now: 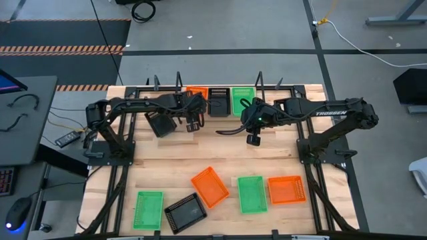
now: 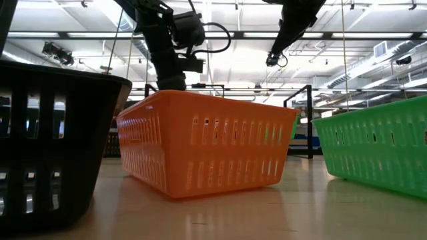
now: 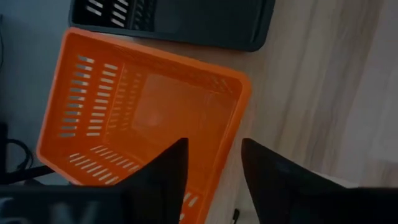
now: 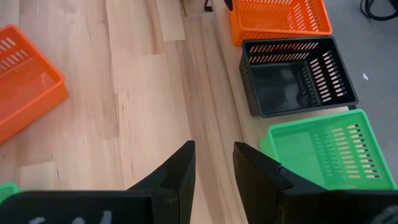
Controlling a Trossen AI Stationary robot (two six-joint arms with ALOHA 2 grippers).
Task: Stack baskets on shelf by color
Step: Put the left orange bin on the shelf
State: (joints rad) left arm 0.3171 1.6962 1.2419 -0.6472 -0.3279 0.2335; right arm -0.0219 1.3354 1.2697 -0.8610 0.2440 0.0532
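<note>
Three baskets stand side by side on the shelf [image 1: 283,95] at the table's far edge: orange [image 1: 196,92], black [image 1: 218,101] and green [image 1: 242,100]. My left gripper [image 3: 214,143] hovers open at the orange basket [image 3: 143,118]. One finger is over the inside and the other outside its wall [image 3: 231,134], and I see no touch. My right gripper [image 4: 214,146] hangs open over bare tabletop before the green basket [image 4: 323,155], with nothing between its fingers. Several more baskets lie near the front edge.
On the near half of the table lie a green basket [image 1: 148,209], a black one [image 1: 185,213], an orange one [image 1: 210,187], another green [image 1: 252,194] and another orange [image 1: 287,189]. The shelf's upright rods [image 1: 178,81] rise beside the baskets.
</note>
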